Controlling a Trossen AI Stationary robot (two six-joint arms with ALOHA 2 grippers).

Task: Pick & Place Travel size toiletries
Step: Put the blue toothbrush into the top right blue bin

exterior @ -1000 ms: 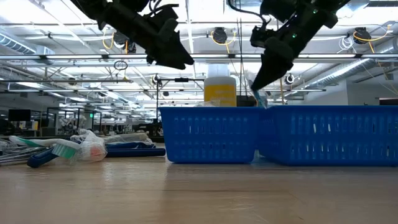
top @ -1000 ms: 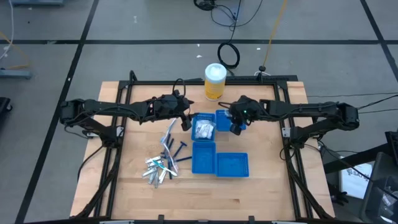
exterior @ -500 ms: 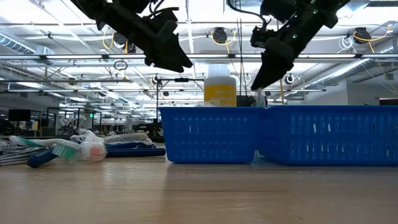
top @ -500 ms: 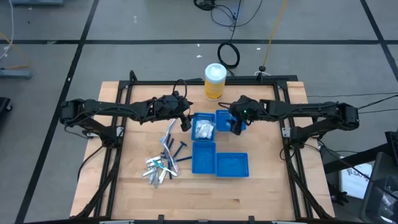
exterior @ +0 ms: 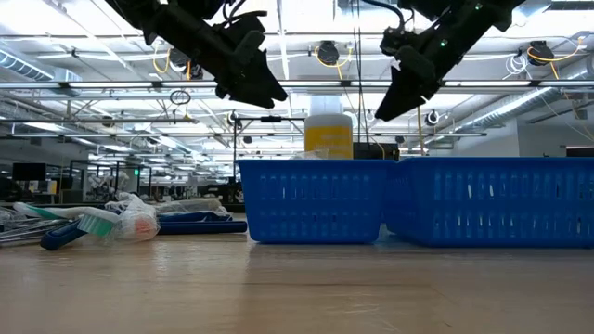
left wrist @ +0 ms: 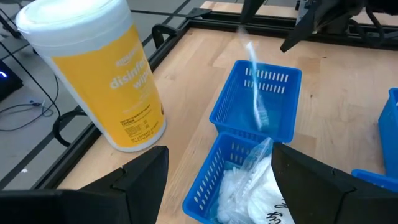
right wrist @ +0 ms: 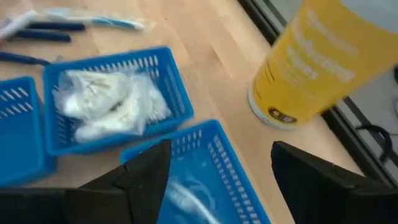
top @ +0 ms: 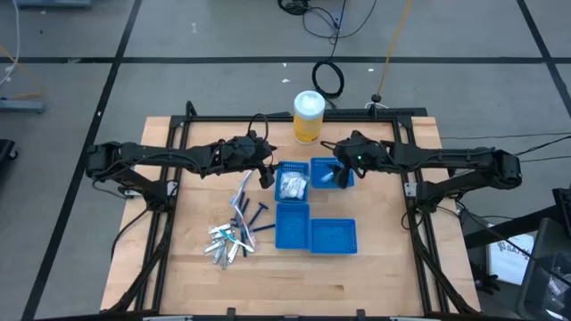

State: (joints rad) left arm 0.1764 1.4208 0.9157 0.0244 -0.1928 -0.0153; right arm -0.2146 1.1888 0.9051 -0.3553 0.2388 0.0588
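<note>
My right pincer (top: 344, 169) hangs open above the far tray (top: 323, 171), toothbrush (left wrist: 257, 99) lying inside, so placing looks done; next I'd fetch another from the desk pile (top: 230, 239), left pincer (top: 265, 169) open nearby.

From the low view I can't see inside the blue trays (exterior: 316, 199), their walls hide all contents; left of them the loose pile (exterior: 111, 223) is too blurred to sort, and the yellow canister (exterior: 329, 134) shows only above their rim.
</note>
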